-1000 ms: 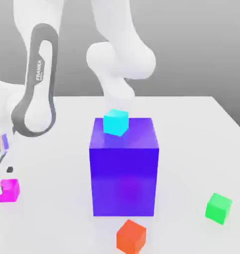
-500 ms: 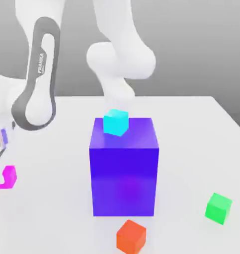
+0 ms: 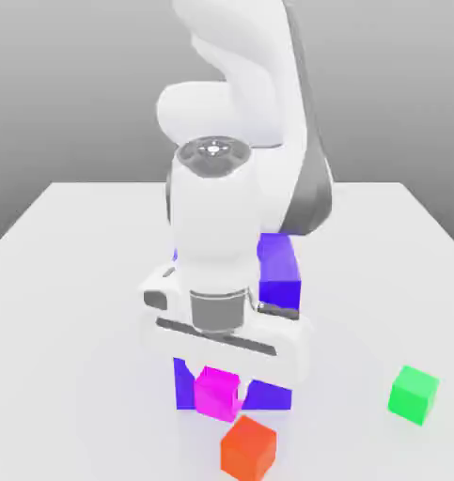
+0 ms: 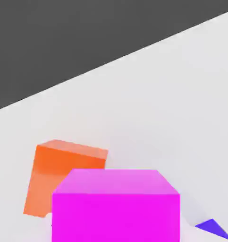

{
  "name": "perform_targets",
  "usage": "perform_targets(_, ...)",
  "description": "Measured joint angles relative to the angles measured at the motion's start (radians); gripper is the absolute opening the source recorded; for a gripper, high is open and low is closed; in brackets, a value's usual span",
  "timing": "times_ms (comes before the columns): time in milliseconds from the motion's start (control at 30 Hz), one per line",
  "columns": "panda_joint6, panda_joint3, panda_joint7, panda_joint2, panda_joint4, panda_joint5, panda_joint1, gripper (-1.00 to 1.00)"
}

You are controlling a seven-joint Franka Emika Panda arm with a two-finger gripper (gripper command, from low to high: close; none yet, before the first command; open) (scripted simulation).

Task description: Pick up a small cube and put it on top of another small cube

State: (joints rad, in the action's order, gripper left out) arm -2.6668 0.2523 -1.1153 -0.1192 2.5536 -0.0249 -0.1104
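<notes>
The small magenta-pink cube hangs just under my hand, with my gripper shut on it. It is in front of the lower part of the big blue-purple block, most of which my arm covers. A small orange-red cube rests on the table just below the held cube and slightly to the exterior view's right. In the hand view the magenta cube sits very close, with the orange-red cube beside it and a corner of the blue block at the edge.
A small green cube sits on the white table at the exterior view's right, apart from the others. My arm's white links stand in front of the blue block and hide its top.
My gripper shut on the magenta cube at the exterior view's far left. It then lifted the cube and swung it across to the front of the blue block, near the orange-red cube.
</notes>
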Motion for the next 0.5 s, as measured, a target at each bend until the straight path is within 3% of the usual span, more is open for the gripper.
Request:
perform_targets(233,0.039,0.199,0.12,0.018,-0.016,-0.059,0.232,-1.0)
perform_targets(367,-0.057,0.15,0.043,-0.105,-0.029,-0.192,0.291,-1.0)
perform_targets(400,-0.086,0.127,0.016,-0.14,-0.032,-0.229,0.307,1.0)
perform_targets(500,-0.086,0.127,0.016,-0.14,-0.032,-0.229,0.307,1.0)
